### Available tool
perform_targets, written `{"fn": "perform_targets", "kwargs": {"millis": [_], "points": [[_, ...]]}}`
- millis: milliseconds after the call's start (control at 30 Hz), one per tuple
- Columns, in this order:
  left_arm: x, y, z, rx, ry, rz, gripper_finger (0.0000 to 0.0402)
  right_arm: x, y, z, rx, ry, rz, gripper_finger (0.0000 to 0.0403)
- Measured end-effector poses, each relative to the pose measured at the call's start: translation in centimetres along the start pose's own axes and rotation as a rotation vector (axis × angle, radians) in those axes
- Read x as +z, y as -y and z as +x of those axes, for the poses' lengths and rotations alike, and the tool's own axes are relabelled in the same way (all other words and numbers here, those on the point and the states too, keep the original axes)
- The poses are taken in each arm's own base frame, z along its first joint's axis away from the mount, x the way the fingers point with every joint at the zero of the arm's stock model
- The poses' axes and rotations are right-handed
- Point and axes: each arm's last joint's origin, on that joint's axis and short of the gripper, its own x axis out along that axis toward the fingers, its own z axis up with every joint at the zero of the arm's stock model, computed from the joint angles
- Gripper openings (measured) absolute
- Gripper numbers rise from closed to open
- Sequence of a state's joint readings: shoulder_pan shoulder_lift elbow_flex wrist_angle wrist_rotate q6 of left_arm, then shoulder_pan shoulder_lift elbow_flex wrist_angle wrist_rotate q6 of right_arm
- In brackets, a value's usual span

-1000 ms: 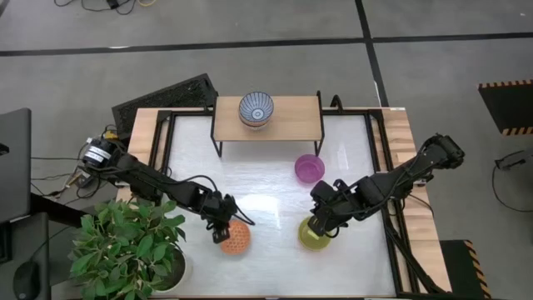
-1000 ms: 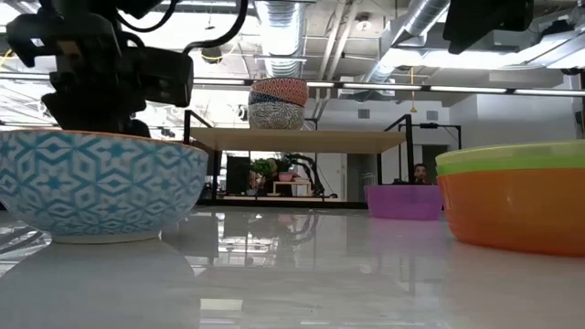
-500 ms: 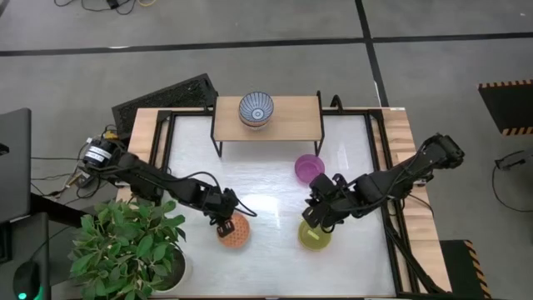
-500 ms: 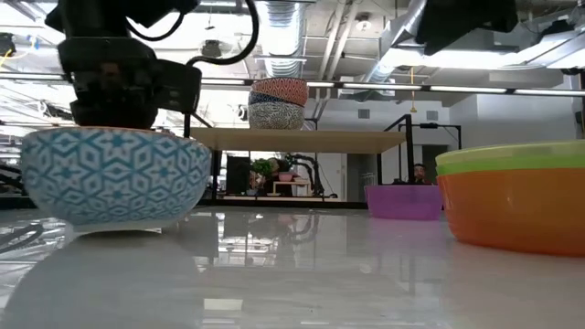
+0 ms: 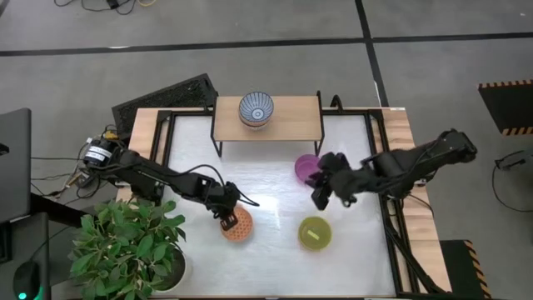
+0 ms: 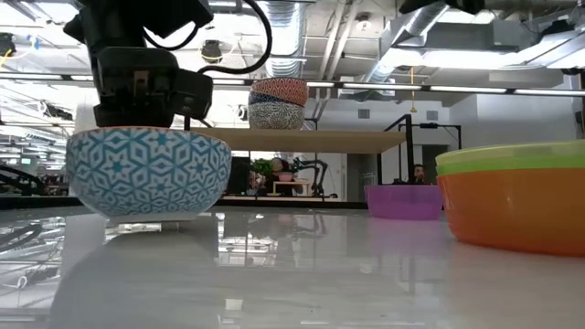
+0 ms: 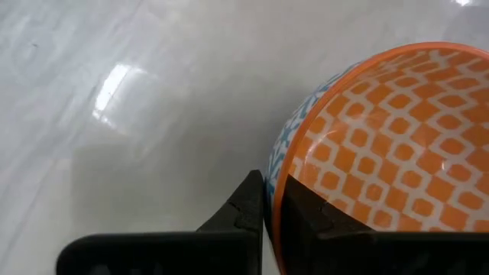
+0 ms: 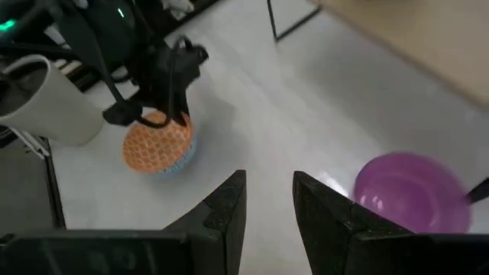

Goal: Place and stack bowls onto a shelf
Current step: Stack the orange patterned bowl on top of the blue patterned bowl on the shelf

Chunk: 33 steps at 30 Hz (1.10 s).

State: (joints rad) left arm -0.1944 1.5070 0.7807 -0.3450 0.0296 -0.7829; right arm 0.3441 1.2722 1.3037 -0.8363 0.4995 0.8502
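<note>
My left gripper [image 5: 226, 218] is shut on the orange patterned bowl [image 5: 237, 226], which is blue-patterned outside [image 6: 149, 170], at the table's near left. My right gripper [image 5: 321, 194] hangs open and empty above the table, beside the purple bowl [image 5: 307, 167]. The olive-yellow bowl [image 5: 315, 232] stands on the table nearer the front; the low view shows it nested in an orange one [image 6: 512, 196]. A blue-grey patterned bowl [image 5: 256, 109] sits on the shelf [image 5: 287, 119], stacked with another bowl [image 6: 279, 102]. My left gripper pinches the orange bowl's rim [image 7: 273, 200] on the side toward the table's left. One finger [image 7: 309, 218] is inside the bowl and one [image 7: 246, 210] is outside. The fingers slant down from above. The bowl stays upright and about level; I cannot tell whether its foot is off the table.
A potted plant [image 5: 133, 242] in a white pot [image 8: 46, 99] stands at the near left corner. Black rails [image 5: 162, 142] frame the white tabletop. Open table lies between the shelf's legs [image 5: 220, 148] and the bowls.
My left gripper has moved toward the table's far edge with the orange bowl, which is still about level. My right gripper has risen from over the olive-yellow bowl and moved toward the far edge, beside the purple bowl. The olive-yellow bowl stayed in place.
</note>
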Motion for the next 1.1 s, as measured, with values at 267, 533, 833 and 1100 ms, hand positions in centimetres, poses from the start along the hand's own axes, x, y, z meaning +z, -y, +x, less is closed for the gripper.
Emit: {"fn": "perform_targets", "kwargs": {"millis": [267,533,833,1100], "points": [[1.1,-1.1,-0.1,0.013,0.017,-0.047,0.0006,2.4,3.1,-2.8,0.0,0.105,-0.088,0.0134],[2.0,-2.0,-0.2,0.021,0.035,-0.114,0.0006,6.2,7.0,-7.8,-0.142,0.495,0.001,0.0134],[2.5,-2.6,-0.2,0.038,0.06,-0.207,0.0006,7.6,10.7,-13.9,-0.24,0.743,0.012,0.0134],[2.5,-2.6,-0.2,0.038,0.065,-0.21,0.0006,6.5,11.5,-14.5,-0.236,0.676,-0.031,0.0134]]}}
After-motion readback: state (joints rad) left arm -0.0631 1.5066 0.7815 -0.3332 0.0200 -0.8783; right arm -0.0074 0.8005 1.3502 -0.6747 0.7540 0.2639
